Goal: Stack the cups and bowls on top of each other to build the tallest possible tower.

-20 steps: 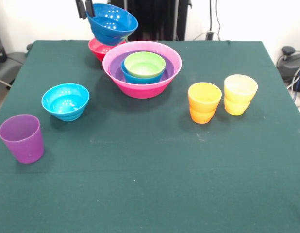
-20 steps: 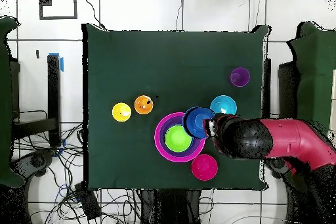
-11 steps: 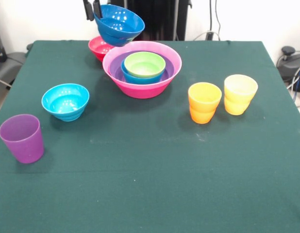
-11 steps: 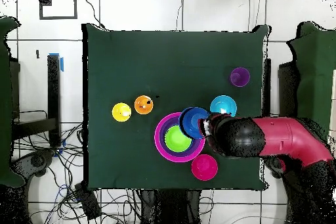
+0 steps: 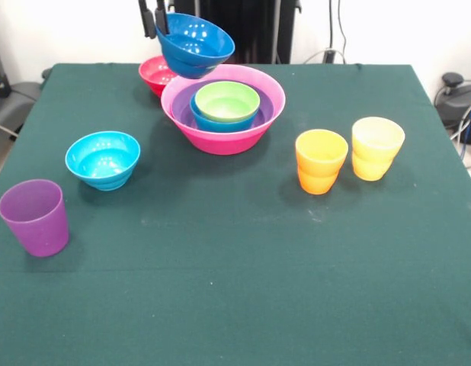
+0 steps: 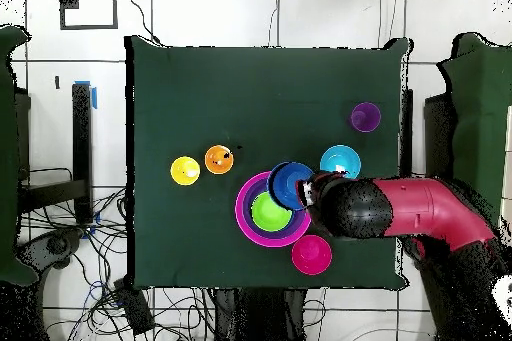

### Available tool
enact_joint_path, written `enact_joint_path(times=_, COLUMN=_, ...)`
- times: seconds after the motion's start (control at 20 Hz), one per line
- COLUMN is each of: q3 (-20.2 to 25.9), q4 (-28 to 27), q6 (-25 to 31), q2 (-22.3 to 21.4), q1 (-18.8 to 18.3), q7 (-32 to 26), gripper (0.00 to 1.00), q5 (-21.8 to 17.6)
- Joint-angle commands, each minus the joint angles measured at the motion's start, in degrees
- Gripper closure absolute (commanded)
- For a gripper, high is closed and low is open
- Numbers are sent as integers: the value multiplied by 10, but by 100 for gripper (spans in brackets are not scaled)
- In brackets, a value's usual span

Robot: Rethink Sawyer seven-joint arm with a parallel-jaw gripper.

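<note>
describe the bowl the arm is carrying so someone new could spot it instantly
Start at the big hot-pink bowl holding the nested stack near the table's far edge. Just above its left rim, the pincer grips a dark blue bowl by its edge. It is the only bowl in the air and tilted; the lime green bowl and cyan bowl sit level.

The near half of the green table (image 5: 243, 290) lies open, a wide stretch for any approach. At the far side the pink bowl (image 5: 223, 133) with its nested bowls blocks the middle, and the held dark blue bowl (image 5: 194, 44) hangs over its rim. The red bowl (image 5: 155, 74) crowds just behind. The cyan bowl (image 5: 103, 159) and purple cup (image 5: 35, 216) stand on one side, the orange cup (image 5: 321, 161) and yellow cup (image 5: 376, 148) close together on the other.
</note>
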Motion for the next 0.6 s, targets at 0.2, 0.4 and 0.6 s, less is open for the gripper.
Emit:
enact_joint_path(times=0.2, q3=-46, q4=45, q6=-51, q2=15, q1=47, q7=89, gripper=100, q5=3)
enact_joint_path(times=0.4, q3=-54, q4=53, q6=-62, q2=12, q1=58, q7=97, gripper=100, q5=7)
enact_joint_path(times=0.6, q3=-66, q4=56, q6=-76, q2=19, q1=69, q7=101, gripper=100, q5=11)
